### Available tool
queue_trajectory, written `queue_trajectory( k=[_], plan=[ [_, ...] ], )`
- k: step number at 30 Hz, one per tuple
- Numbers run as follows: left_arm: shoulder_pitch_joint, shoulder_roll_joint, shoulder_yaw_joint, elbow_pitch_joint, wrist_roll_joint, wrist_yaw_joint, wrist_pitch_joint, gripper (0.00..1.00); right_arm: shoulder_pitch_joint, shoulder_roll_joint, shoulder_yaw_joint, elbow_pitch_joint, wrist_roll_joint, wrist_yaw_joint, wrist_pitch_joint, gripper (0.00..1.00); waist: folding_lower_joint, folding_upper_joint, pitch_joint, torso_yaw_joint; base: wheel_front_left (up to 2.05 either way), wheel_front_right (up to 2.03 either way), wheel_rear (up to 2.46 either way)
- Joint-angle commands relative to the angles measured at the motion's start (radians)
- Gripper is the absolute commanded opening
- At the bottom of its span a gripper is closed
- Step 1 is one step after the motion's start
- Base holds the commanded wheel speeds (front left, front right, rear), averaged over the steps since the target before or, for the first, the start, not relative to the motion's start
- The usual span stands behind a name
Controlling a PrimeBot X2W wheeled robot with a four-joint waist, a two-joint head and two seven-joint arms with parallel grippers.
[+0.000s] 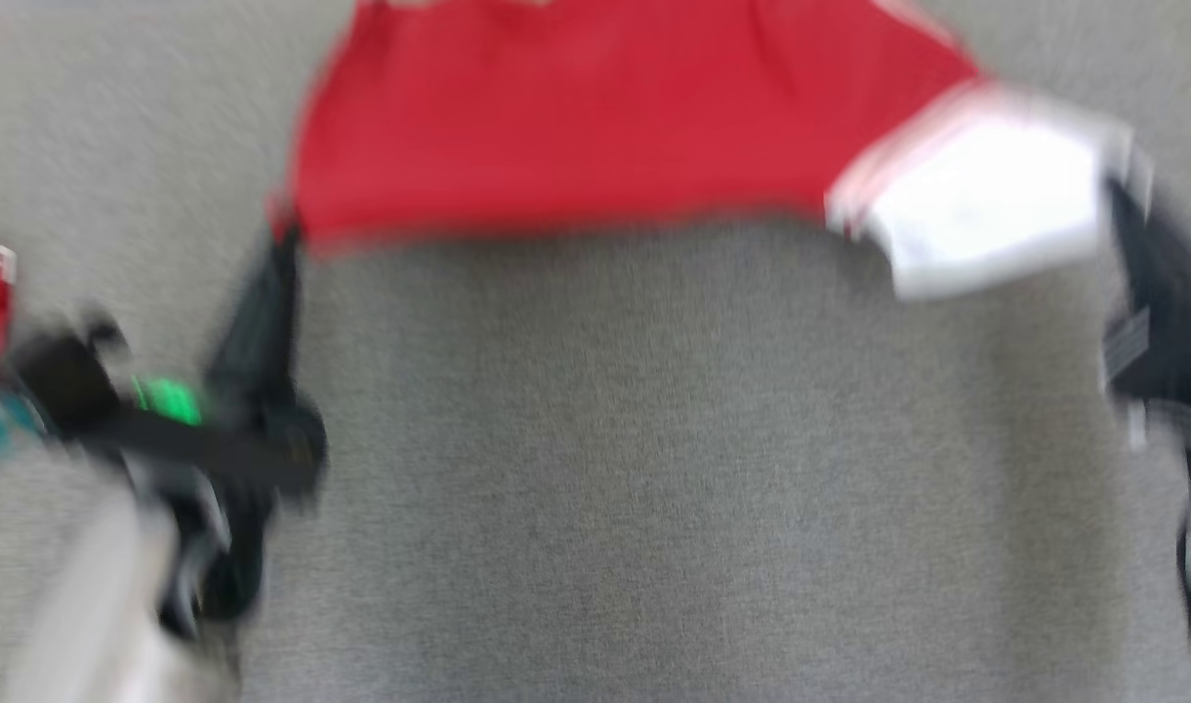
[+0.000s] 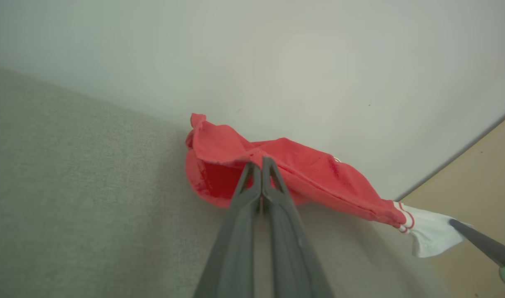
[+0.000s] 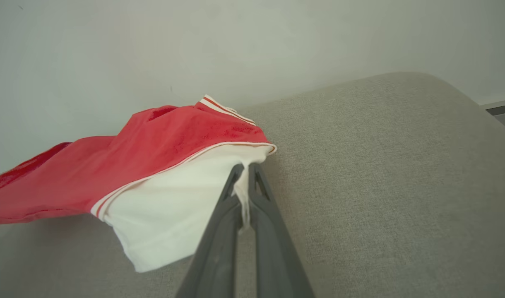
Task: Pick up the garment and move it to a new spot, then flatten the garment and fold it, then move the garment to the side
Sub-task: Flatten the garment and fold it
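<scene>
A: Head view first. Where is the garment?

B: The garment (image 1: 576, 127) stretches across the top of the frame above the grey cushion (image 1: 654, 469). It is mostly red, with a white part (image 1: 986, 205) on the robot's right. The picture is smeared, so any lettering is unreadable.

A: And the grippers?

B: The left gripper (image 1: 285, 239) meets the left corner of the red hem. The right gripper (image 1: 1128, 190) meets the outer edge of the white part. A green light (image 1: 171, 400) glows on the left arm.

A: Left wrist view?

B: The left gripper (image 2: 260, 163) has its fingers pressed together, pinching a red fold of the garment (image 2: 318, 178). The cloth sags toward the cushion (image 2: 91, 186) in front of a pale wall (image 2: 277, 62); I cannot tell whether it touches. At the far end the right gripper (image 2: 457, 225) has its tip on the white part (image 2: 430, 236), which has red stripes at its seam. Tan floor (image 2: 484, 174) lies beyond.

A: Right wrist view?

B: The right gripper (image 3: 246, 169) is closed narrow, with a strip of white cloth caught between its fingers. The garment (image 3: 161, 153) runs off to the left, red above white, with thin striped trim between the two colours.
</scene>
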Motion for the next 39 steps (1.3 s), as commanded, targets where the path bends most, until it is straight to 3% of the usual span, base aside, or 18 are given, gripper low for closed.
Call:
queue_trajectory(
  k=[1,7,11,19,27,39],
  plan=[
    [0.087,0.01,-0.009,-0.03,0.007,0.012,-0.008,0.0,0.117,0.035,-0.052,-0.072,-0.015,0.0,0.051,0.0,0.0003,0.0001,-0.15,0.03,0.0,0.0,0.0],
    [0.381,-0.008,-0.02,-0.129,0.005,0.084,-0.037,0.0,0.509,0.221,-0.248,-0.371,-0.136,0.0,0.227,0.0,0.0003,0.0001,-0.231,0.036,0.0,0.0,0.0],
    [0.501,-0.018,-0.035,-0.146,0.024,0.11,-0.048,0.0,0.649,0.274,-0.295,-0.445,-0.164,0.0,0.283,0.0,0.0003,0.0001,-0.266,0.035,0.0,0.0,0.0],
    [0.644,-0.021,-0.037,-0.129,0.019,0.154,-0.054,0.0,0.812,0.281,-0.276,-0.435,-0.176,0.0,0.371,0.0,0.0003,0.0001,-0.307,0.033,0.0,0.0,0.0],
    [0.755,0.034,-0.015,-0.131,0.023,0.255,0.0,0.0,0.885,0.28,-0.28,-0.448,-0.193,0.0,0.44,0.0,0.0003,0.0001,-0.332,0.027,0.0,0.0,0.0],
    [0.732,0.023,-0.029,-0.19,0.021,0.262,0.011,0.0,0.819,0.281,-0.239,-0.444,-0.177,0.0,0.33,0.0,0.0003,0.0001,-0.334,0.013,0.0,0.0,0.0]
  ],
)
